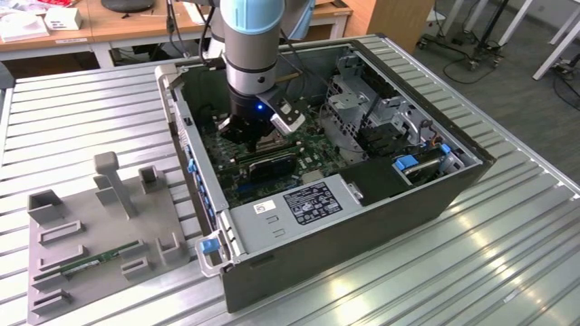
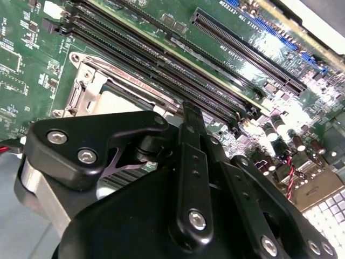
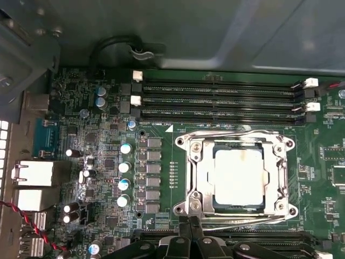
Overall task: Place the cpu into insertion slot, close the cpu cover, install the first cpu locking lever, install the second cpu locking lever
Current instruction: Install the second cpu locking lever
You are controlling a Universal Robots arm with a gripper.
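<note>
Levering stage: the cpu (image 3: pixel 239 176) sits socketed, the cpu cover (image 3: pixel 237 141) down.
My gripper (image 3: pixel 190 233), fingers pressed together, at the socket's 6 o'clock edge.

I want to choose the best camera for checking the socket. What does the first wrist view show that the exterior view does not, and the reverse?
The first wrist view alone shows the cpu seated in its socket, the cpu cover lying flat around it, and the memory slots beside it. The exterior view alone shows the whole computer case, the grey fixture tray at the exterior view's left, and the arm reaching in. Both show the green motherboard and the claw.
</note>
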